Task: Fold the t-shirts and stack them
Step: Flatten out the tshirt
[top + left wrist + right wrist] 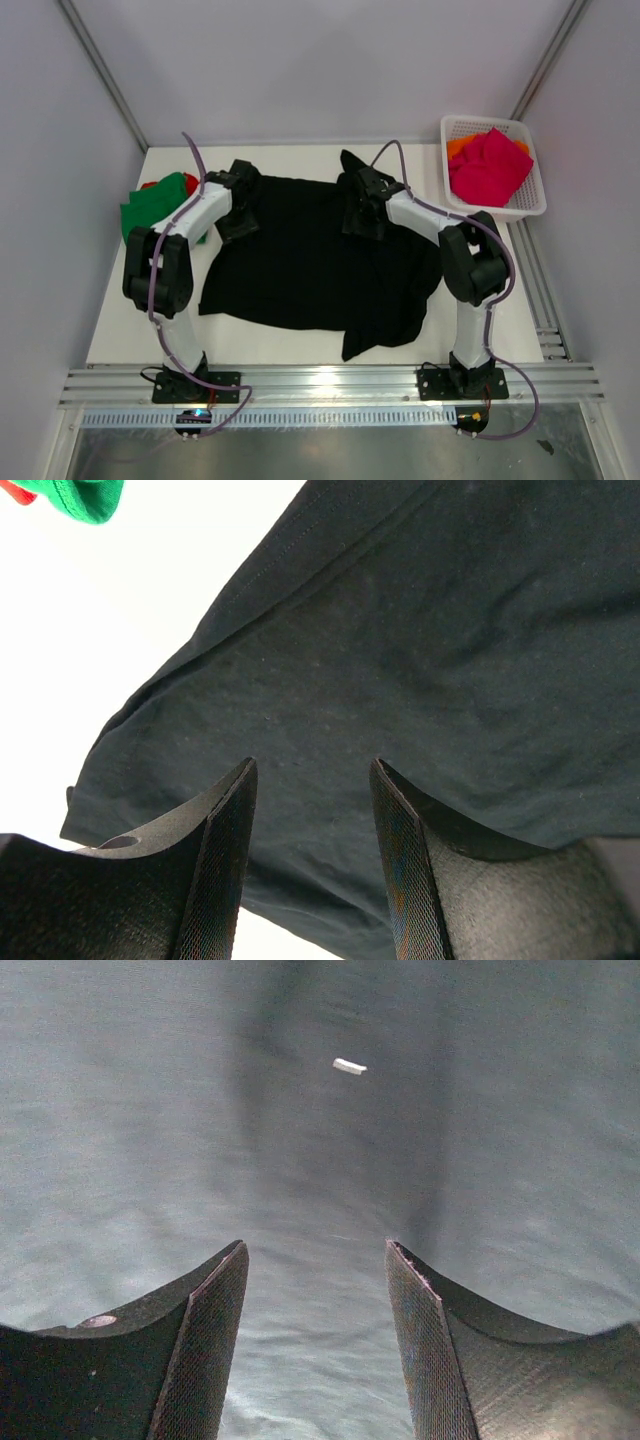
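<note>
A large black t-shirt (310, 260) lay spread across the middle of the white table (120, 330), its lower right part bunched, with both arms reaching over its far edge. The left gripper (312, 780) hung above the shirt's left side and the right gripper (315, 1260) above its right side, each with its jaws apart and nothing between them. A green t-shirt (150, 208) lay at the table's left edge, just beside the black one, while a magenta-pink t-shirt (490, 165) and an orange t-shirt (460, 147) sat in a white basket (535, 205) at the far right.
</note>
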You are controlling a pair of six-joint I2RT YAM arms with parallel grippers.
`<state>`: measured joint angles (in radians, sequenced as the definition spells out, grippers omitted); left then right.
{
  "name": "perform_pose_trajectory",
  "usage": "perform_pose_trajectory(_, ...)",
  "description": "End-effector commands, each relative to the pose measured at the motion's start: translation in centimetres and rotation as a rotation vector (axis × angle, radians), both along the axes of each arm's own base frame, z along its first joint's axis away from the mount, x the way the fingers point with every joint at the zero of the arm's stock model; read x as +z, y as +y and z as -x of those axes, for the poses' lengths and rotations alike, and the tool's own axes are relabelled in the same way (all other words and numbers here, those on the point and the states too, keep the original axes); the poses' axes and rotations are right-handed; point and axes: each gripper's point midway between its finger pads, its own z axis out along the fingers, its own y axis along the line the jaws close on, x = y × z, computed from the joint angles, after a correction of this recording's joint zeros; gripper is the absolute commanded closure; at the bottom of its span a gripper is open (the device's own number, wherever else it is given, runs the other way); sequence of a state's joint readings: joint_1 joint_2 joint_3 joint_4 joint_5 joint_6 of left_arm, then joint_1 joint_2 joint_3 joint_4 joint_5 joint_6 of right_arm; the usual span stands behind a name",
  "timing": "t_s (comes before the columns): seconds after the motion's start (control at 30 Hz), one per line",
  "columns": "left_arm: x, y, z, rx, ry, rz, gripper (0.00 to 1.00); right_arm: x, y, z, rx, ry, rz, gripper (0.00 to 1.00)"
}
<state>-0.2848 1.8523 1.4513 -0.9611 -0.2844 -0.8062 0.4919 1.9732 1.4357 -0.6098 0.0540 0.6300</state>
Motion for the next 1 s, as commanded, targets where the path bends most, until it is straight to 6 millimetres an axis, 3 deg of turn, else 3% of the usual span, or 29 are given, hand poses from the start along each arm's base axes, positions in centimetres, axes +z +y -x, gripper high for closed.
perform_pose_trajectory(0.0,1.3,0.1,-0.9,0.017,-0.051,-0.008,0.49,5.8,4.7,-2.7,0.167,-0.197,-0.216,0.39)
perform_pose_trajectory(0.13,5.4,0.8,-1.9,0.005,-0.130,-0.037,0.49,8.5,7.7,-4.5,0.247,-0.264,-0.323,0.39)
perform_pose_trajectory(0.17,6.3,0.9,-2.1,0.001,-0.149,-0.043,0.49,8.2,8.6,-4.7,0.272,-0.255,-0.351,0.39)
perform_pose_trajectory(0.2,8.6,1.0,-2.5,-0.001,-0.202,-0.042,0.49,9.4,9.7,-5.3,0.297,-0.284,-0.376,0.39)
perform_pose_trajectory(0.27,11.0,1.3,-2.5,-0.024,-0.249,-0.050,0.48,9.0,11.2,-5.6,0.341,-0.274,-0.410,0.39)
perform_pose_trajectory(0.3,12.9,1.3,-2.8,-0.030,-0.297,-0.042,0.48,10.2,12.2,-6.1,0.363,-0.298,-0.433,0.39)
perform_pose_trajectory(0.33,15.1,1.4,-2.6,-0.050,-0.351,-0.034,0.48,10.3,13.2,-6.1,0.387,-0.299,-0.449,0.39)
perform_pose_trajectory(0.37,16.4,1.4,-2.6,-0.061,-0.386,-0.027,0.47,9.1,13.9,-6.2,0.397,-0.277,-0.456,0.39)
perform_pose_trajectory(0.43,20.0,1.2,-2.1,-0.087,-0.479,0.008,0.46,10.0,16.1,-6.1,0.433,-0.280,-0.513,0.39)
perform_pose_trajectory(0.47,21.0,1.1,-2.0,-0.114,-0.506,0.013,0.46,8.7,16.8,-6.1,0.439,-0.252,-0.522,0.39)
perform_pose_trajectory(0.53,22.9,0.8,-1.3,-0.142,-0.553,0.040,0.46,9.0,18.9,-5.7,0.469,-0.242,-0.567,0.39)
perform_pose_trajectory(0.77,24.0,1.7,0.5,-0.166,-0.574,0.014,0.45,6.4,24.1,-2.9,0.563,-0.161,-0.625,0.39)
perform_pose_trajectory(0.97,24.0,1.9,1.1,-0.165,-0.570,0.009,0.45,5.1,26.2,-0.3,0.621,-0.117,-0.642,0.39)
